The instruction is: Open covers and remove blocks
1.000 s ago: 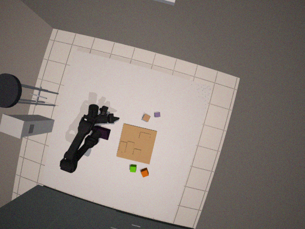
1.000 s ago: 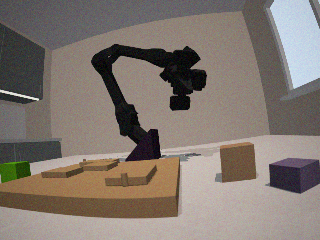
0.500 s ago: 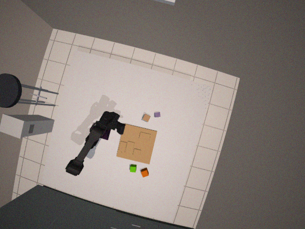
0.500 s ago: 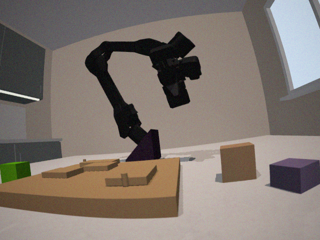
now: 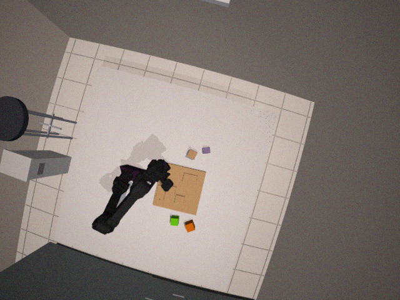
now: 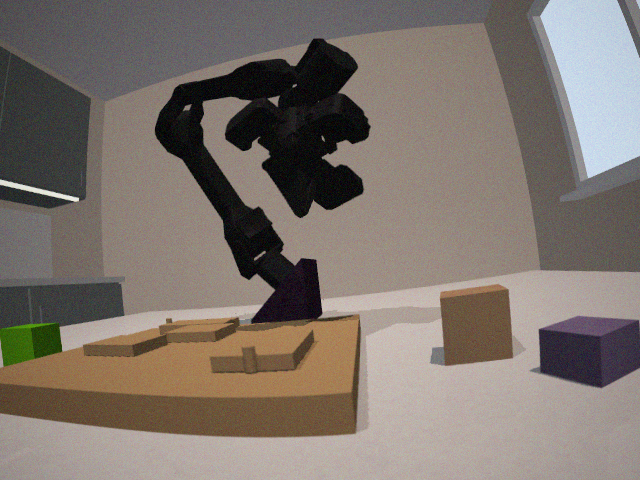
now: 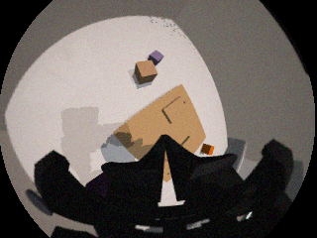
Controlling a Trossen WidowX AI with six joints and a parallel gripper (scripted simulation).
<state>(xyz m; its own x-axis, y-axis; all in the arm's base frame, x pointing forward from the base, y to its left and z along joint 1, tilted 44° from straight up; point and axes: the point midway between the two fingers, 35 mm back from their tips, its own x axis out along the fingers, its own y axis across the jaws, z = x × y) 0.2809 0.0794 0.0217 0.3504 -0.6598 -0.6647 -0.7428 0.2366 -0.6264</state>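
Observation:
The wooden puzzle board (image 5: 190,206) (image 6: 180,413) (image 7: 190,119) lies flat. Several thin wooden covers are on it, including a pinned one (image 6: 281,356) near its front right and a plain one (image 6: 116,346) at the left. No open well can be made out; the arm hides part of the board in the top view. A tan block (image 5: 191,154) (image 6: 475,328) (image 7: 146,71) and a purple block (image 5: 205,150) (image 6: 571,356) (image 7: 156,57) stand off one side. A green block (image 5: 174,220) (image 6: 18,345) and an orange block (image 5: 189,225) (image 7: 205,149) lie off the opposite side. My gripper (image 6: 301,214) (image 7: 164,137) is shut and empty, high above the table.
The dark purple arm base (image 5: 130,170) (image 6: 297,299) stands behind the board. A black stool (image 5: 11,118) and a grey box (image 5: 40,162) are at the left. A dark counter (image 5: 97,274) runs along the lower edge of the top view.

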